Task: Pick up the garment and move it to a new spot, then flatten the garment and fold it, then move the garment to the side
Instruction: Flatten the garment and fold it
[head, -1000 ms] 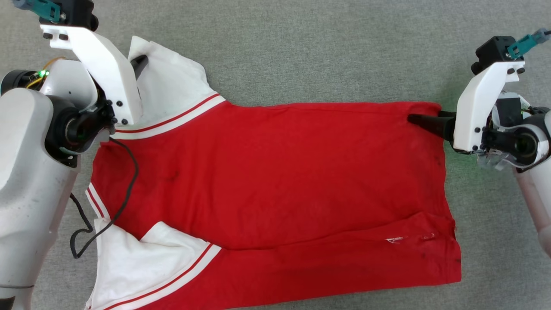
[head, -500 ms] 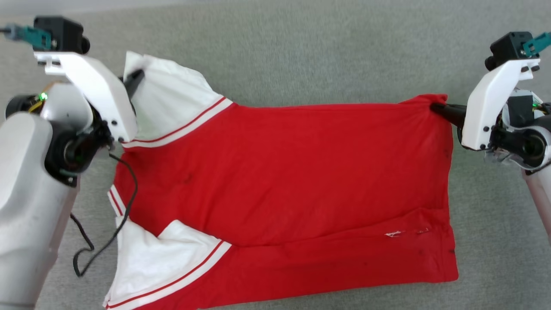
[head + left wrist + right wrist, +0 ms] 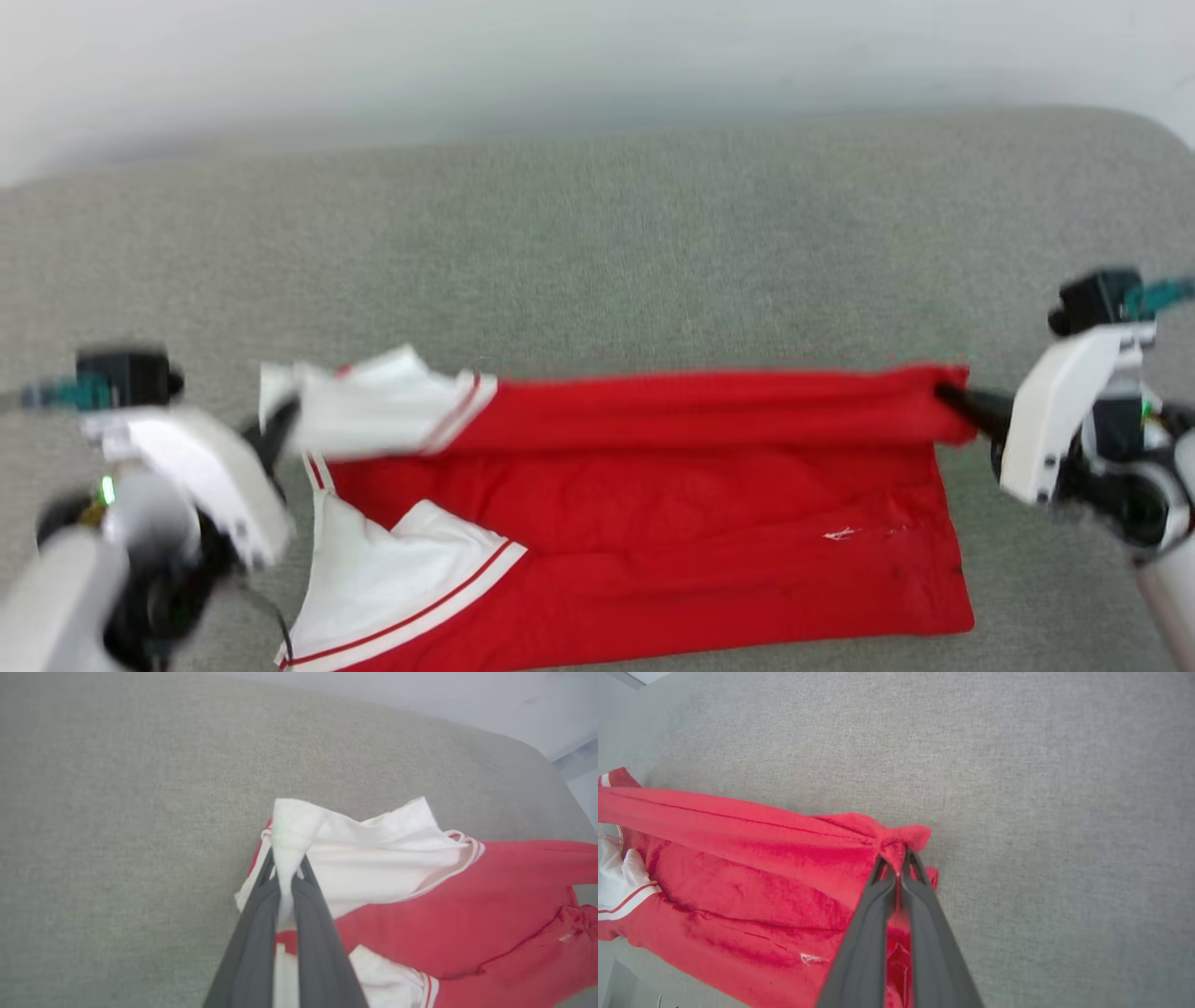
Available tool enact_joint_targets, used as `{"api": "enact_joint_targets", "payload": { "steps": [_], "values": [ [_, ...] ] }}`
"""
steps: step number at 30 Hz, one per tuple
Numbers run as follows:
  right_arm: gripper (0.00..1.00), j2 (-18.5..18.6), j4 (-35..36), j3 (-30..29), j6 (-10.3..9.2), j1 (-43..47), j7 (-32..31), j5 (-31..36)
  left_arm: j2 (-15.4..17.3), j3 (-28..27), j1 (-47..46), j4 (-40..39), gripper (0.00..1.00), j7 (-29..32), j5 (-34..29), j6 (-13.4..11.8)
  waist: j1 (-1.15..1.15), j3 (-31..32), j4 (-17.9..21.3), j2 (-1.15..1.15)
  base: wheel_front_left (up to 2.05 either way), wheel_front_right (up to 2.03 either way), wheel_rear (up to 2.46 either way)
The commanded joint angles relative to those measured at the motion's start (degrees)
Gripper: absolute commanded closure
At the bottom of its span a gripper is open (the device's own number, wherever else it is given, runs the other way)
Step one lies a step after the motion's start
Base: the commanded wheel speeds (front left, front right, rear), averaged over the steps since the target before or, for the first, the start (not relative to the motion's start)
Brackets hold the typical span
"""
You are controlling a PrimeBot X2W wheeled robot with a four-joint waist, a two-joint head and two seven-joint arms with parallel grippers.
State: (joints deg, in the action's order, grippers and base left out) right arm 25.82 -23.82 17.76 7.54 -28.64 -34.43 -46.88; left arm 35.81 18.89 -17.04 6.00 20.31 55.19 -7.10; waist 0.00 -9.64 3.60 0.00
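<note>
On the grey surface, the garment is pinched at nine o'clock by the left gripper, at three o'clock by the right gripper.

The grey cloth surface is woven and has a rounded far corner. The near part of a red shirt with white sleeves lies on it, while the far edge is raised.
</note>
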Motion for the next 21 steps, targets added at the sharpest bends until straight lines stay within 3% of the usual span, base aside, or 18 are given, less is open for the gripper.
{"api": "enact_joint_targets", "payload": {
  "steps": [1,9,10,11,12,17,21],
  "values": [
    [1.00,-0.18,0.28,-0.59,-0.09,1.87,0.49,-0.07,0.23,-0.41,2.36,-0.27,1.00,-0.45,0.38,-0.76,0.00,1.44,-0.19,0.00,0.00,0.00,0.00],
    [0.98,-2.83,1.58,-3.63,-0.09,15.14,3.91,0.85,-3.10,-0.68,18.65,-1.78,1.00,-2.72,5.06,-3.97,0.00,4.14,0.24,0.00,0.00,0.00,0.00],
    [0.59,-3.26,1.42,-3.87,-0.09,16.45,4.25,0.87,-3.77,-0.22,19.44,-1.48,0.85,-2.52,5.46,-3.74,0.00,4.35,0.24,0.00,0.00,0.00,0.00],
    [0.00,-3.54,1.46,-4.06,-0.09,17.53,4.88,1.21,-4.30,-0.05,19.84,-1.15,0.45,-2.92,5.60,-3.64,0.00,4.50,0.24,0.00,0.00,0.00,0.00],
    [0.00,-3.89,1.52,-4.39,-0.09,18.37,5.63,1.42,-4.80,0.37,20.09,-0.71,0.00,-2.94,5.76,-3.44,0.00,4.66,0.30,0.00,0.00,0.00,0.00],
    [0.00,-4.87,3.21,-5.80,-0.07,22.00,8.55,2.48,-6.51,1.61,19.70,0.66,0.00,-5.14,4.39,-2.46,0.00,6.03,0.72,0.00,0.00,0.00,0.00],
    [0.00,-3.53,7.54,-7.77,-0.08,23.82,9.62,3.91,-6.70,0.79,18.91,-0.12,0.00,-9.84,1.88,-2.51,0.00,7.74,1.24,0.00,0.00,0.00,0.00]
  ]
}}
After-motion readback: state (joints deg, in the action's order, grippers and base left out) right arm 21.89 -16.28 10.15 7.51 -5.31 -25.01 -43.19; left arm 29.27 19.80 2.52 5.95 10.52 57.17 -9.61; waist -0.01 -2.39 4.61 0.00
